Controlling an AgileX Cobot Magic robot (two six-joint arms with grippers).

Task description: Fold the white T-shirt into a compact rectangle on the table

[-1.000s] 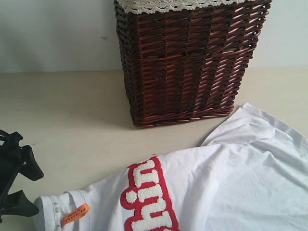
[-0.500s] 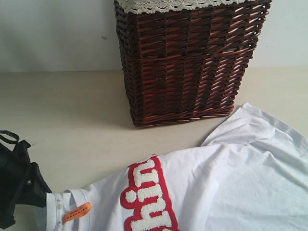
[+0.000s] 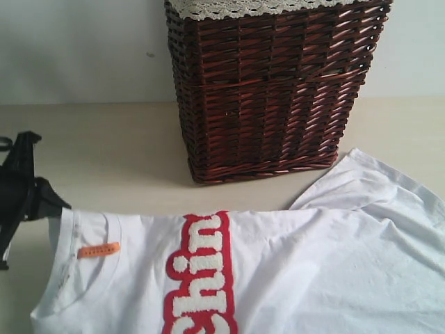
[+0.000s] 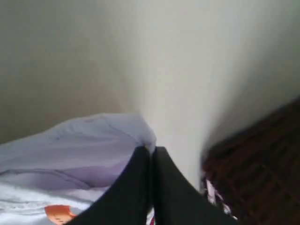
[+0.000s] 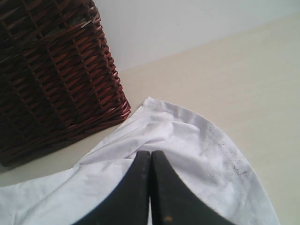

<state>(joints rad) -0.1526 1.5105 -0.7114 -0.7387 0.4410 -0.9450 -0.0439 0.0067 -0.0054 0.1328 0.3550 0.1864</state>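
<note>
Wicker basket [image 3: 268,90] close beside white T-shirt [image 3: 313,271]

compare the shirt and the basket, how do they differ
The shirt is soft white cloth with red-edged letters; the basket is stiff dark brown wicker with a lace rim. The shirt lies spread and rumpled, while the basket stands upright. The left tool pinches the shirt's neck end; nothing touches the basket. Both are on the table.

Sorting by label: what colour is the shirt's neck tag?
Orange: the neck tag on the shirt shows best in the exterior view.
</note>
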